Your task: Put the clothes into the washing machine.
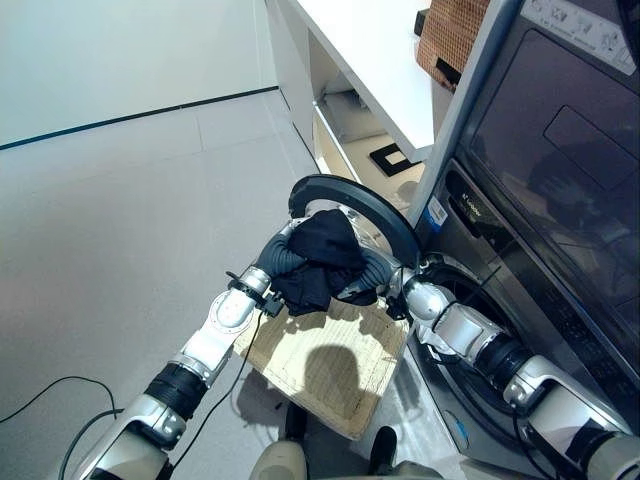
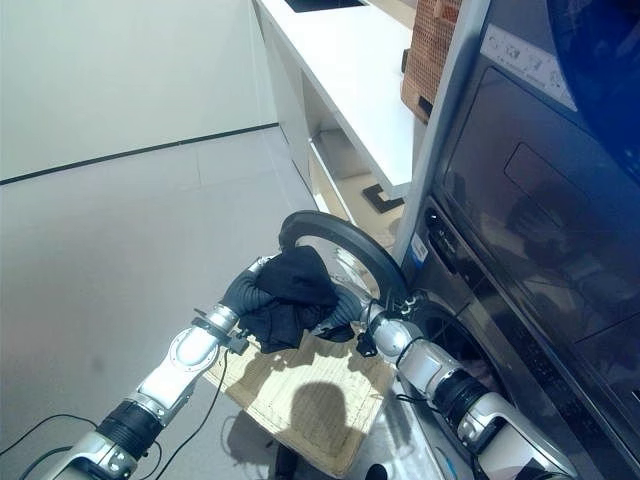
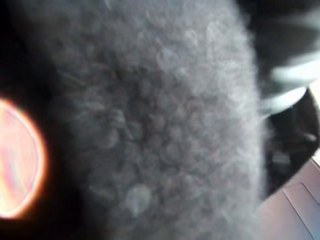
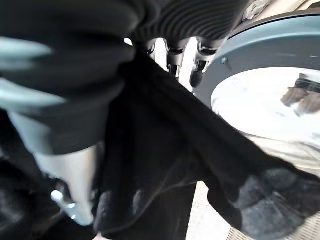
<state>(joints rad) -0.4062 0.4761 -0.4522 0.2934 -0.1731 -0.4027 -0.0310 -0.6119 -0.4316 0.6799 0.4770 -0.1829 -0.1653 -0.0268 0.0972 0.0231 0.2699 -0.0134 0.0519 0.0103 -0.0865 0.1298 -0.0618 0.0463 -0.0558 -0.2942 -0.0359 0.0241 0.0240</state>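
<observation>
In front of me, above a pale woven basket (image 1: 325, 365) on the floor, I have one bundle of black clothes (image 1: 322, 258) lifted between my two hands. My left hand (image 1: 278, 258) comes in under the near-left side of the bundle; its dark ribbed cover presses against the cloth and its fingers are buried in the fabric, so I cannot tell how far they are curled. My left wrist view has dark fuzzy cloth right against it. My right hand (image 1: 372, 272) meets the bundle from the other side; in my right wrist view its silver fingers (image 4: 176, 56) reach over the top edge of the black cloth, but I cannot tell whether they close on it.

Just behind the bundle stands one round door (image 1: 352, 203) of the washing machine (image 1: 545, 210), swung open, its dark rim and clear glass catching light. The clothes are outside the drum, beside that door. To the right rises the dark glossy front of the machine, with small stickers too small for me to read.

Further back runs one white counter (image 1: 375, 60) with open shelves under it and a brown woven box (image 1: 450, 35) on top. The floor (image 1: 110, 230) is pale grey tile, and a plain light wall meets it along a dark baseboard line
</observation>
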